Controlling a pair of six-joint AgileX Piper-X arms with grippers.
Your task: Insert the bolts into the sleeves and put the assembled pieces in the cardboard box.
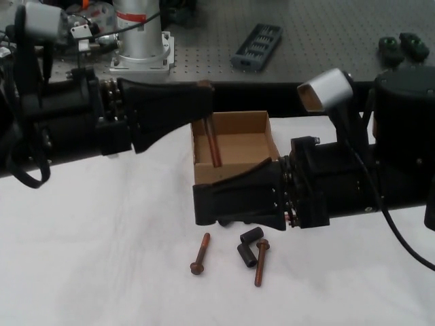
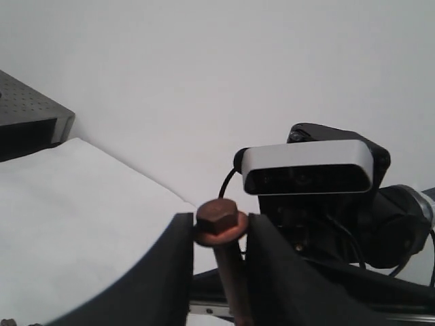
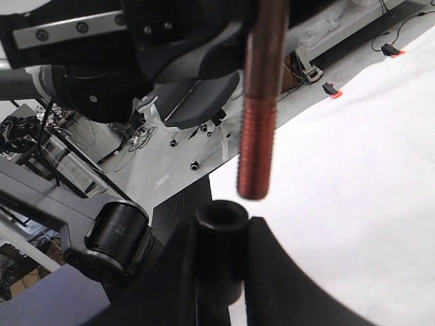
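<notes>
The left gripper is clamped on a long copper-coloured hex-head metal bolt, its jaws pressed against the shank just under the head, so the bolt hangs point-down above the open brown cardboard box. The right gripper is closed round a short black cylindrical sleeve, held with its bore facing up. The bolt's threaded tip sits just above that opening, close but apart, and slightly off to one side as the right wrist view shows it. Judging by this, the first insertion is at the alignment stage and not yet made. On the white cloth near the box lie one loose copper-coloured bolt, a second loose bolt and two loose black sleeves between them, all unassembled. I would say most of the job remains, since no finished piece can be made out in the box. No label or writing is legible on any of these things.
</notes>
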